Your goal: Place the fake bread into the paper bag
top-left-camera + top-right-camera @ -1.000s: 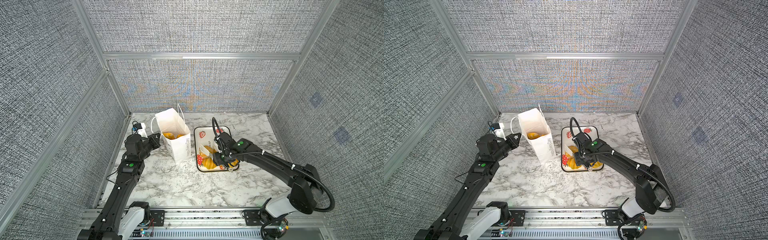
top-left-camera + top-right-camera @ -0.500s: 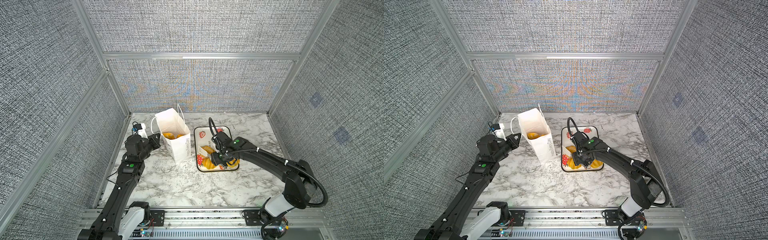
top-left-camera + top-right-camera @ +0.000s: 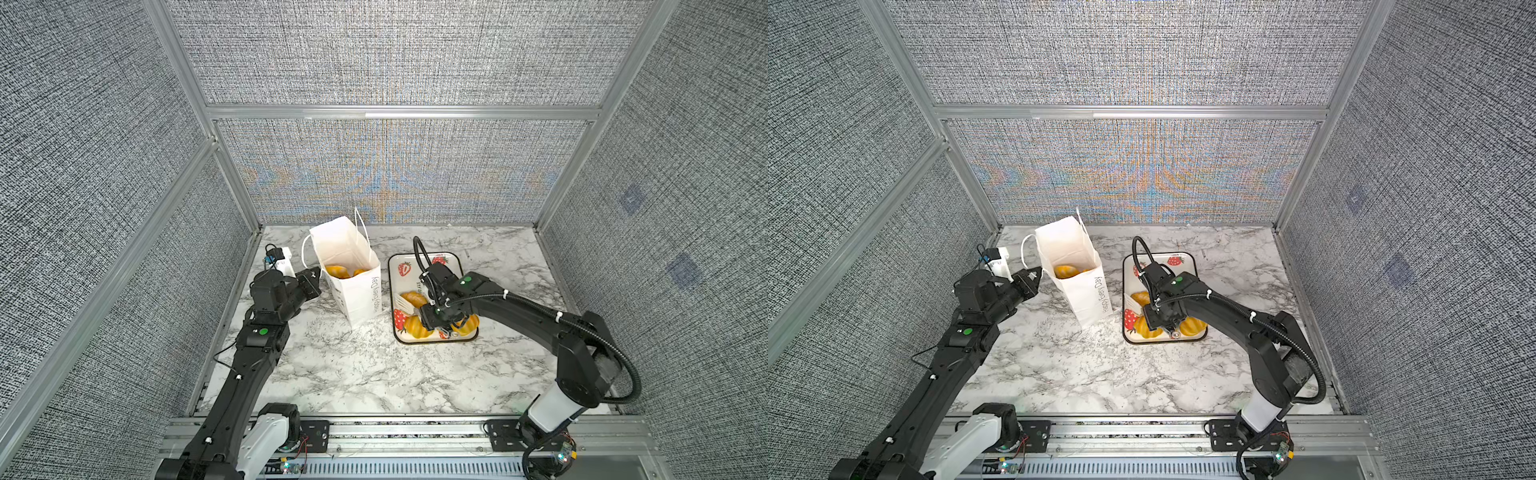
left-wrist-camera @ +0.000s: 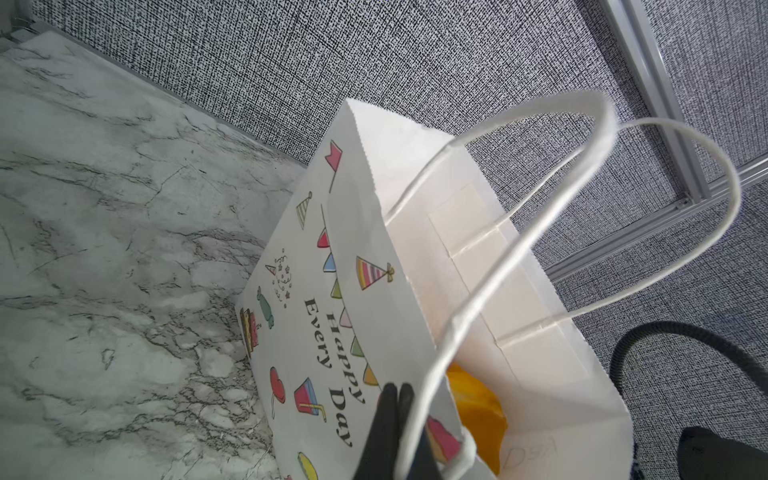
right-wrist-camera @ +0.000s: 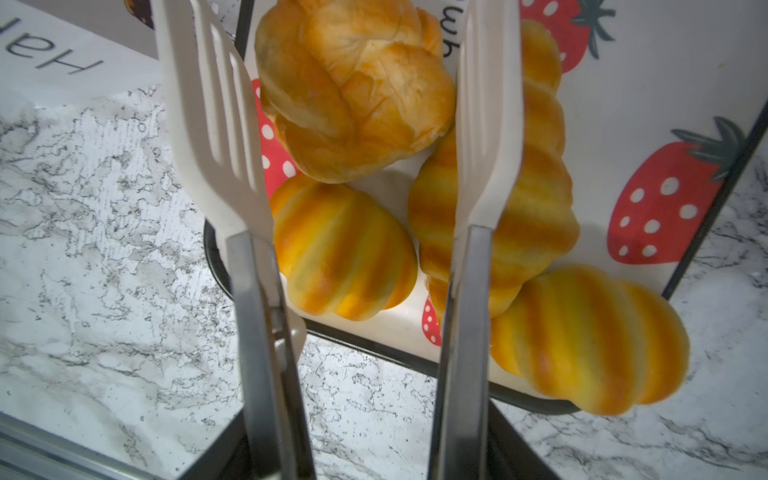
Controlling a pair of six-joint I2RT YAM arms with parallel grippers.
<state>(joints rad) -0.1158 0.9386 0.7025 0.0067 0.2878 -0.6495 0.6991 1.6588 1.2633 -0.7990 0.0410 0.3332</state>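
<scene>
Fake bread (image 3: 413, 326): four pcs show on the strawberry tray (image 5: 665, 83) in the right wrist view: a flaky round bun (image 5: 353, 83), two ridged ones and a longer braided loaf (image 5: 536, 187). Some more are already down in the paper bag (image 3: 360, 297), orange showing thru its open mouth. Change over the last sec: the tongs (image 5: 257, 291) have slid a bit across the tray toward the bag side and spread a touch wider. The blades now straddle the flaky round bun, w/ one blade over the loaf and nothing nipped yet. Right gripper (image 3: 441, 322) is clamped on the tongs' metal arms, the tongs themselves open. Reads as lining up the next pick, so the task is partway, imo. Whether the blades touch the bun: can't tell. Bag, its contents & left arm haven't budged. The bag is upright on the marble table (image 3: 353, 374) just beside the tray. Left gripper (image 4: 394, 400) has its fingers pressed together at the bag's printed side by the cord handle (image 4: 482, 291), prob. steadying it. If it nips paper or cord, can't tell.
</scene>
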